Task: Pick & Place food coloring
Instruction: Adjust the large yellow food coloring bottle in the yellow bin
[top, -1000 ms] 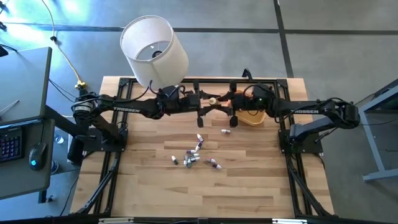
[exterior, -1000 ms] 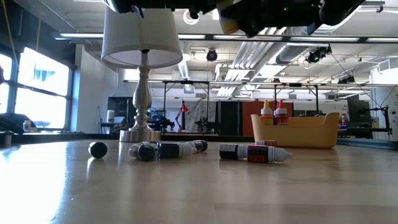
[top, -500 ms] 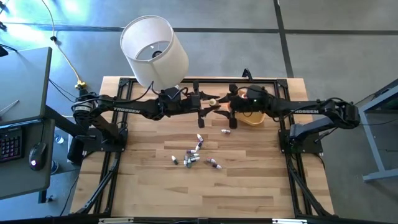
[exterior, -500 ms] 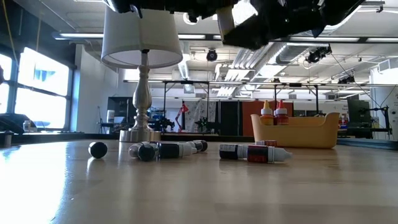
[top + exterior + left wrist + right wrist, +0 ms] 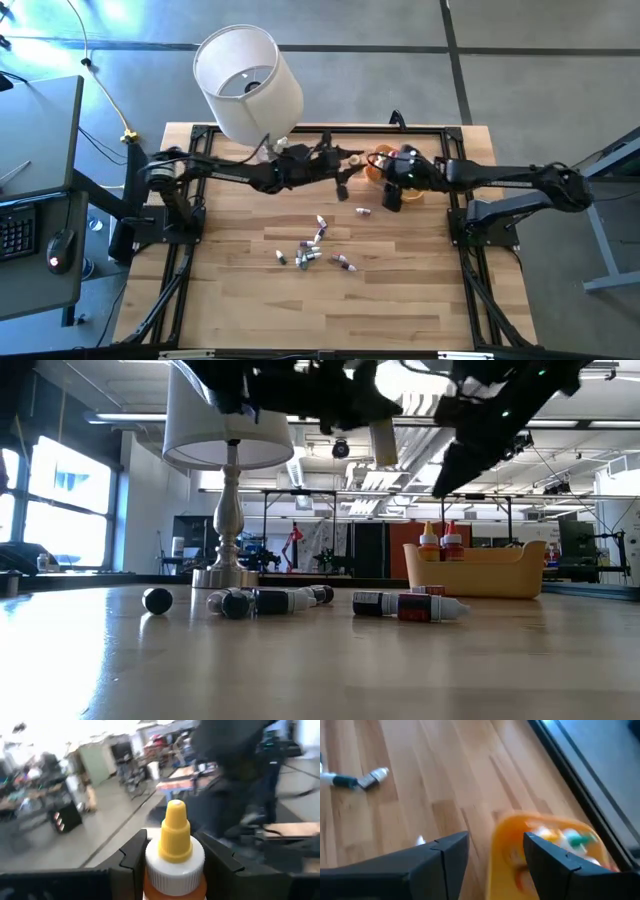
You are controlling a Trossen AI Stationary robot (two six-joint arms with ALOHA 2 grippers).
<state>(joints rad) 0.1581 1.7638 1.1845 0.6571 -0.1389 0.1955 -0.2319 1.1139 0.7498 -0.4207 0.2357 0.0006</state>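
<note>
The left gripper (image 5: 348, 160) hung above the far middle of the table (image 5: 250, 310), its fingers (image 5: 227, 865) pressed against a bottle (image 5: 175, 855) with a yellow pointed cap and white collar, held upright between them in the left wrist view; from above that bottle showed as a pale speck at the gripper's tip; in the low view it dangled high over the wood. The right gripper (image 5: 495, 857) sat just beside the orange bowl (image 5: 385, 160) at the far right, jaws apart, nothing between them; the bowl's rim lay right ahead of its fingers (image 5: 445, 855), a few bottles visible inside. Two capped bottles (image 5: 440, 540) poked above the bowl's edge in the low view. The rest of the food coloring (image 5: 315, 250) lay scattered on its sides around the table's centre; one stray bottle (image 5: 364, 212) lay nearer the bowl. A white-shaded lamp (image 5: 248, 80) stood at the far left corner.
</note>
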